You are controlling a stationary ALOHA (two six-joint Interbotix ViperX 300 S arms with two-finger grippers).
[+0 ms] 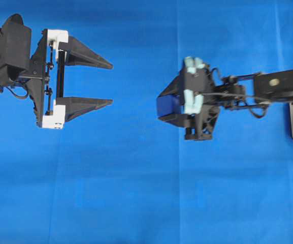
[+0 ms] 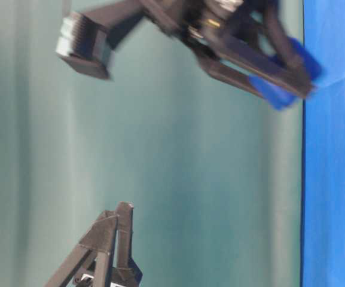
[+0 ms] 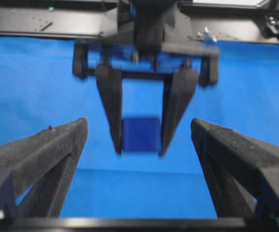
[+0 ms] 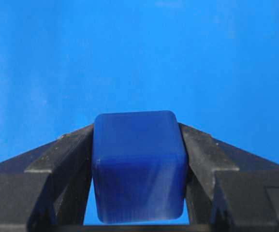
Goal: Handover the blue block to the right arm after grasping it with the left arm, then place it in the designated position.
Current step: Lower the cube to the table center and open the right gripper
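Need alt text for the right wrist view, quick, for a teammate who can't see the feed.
The blue block fills the lower centre, clamped on both sides between the right gripper's black fingers. Behind it there is only plain blue cloth; the left arm is not in this view.

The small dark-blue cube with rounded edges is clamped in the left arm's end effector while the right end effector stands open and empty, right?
Not quite: the small dark-blue cube sits clamped in the right arm's end effector, as the right wrist view shows. The left end effector is the one standing open and empty.
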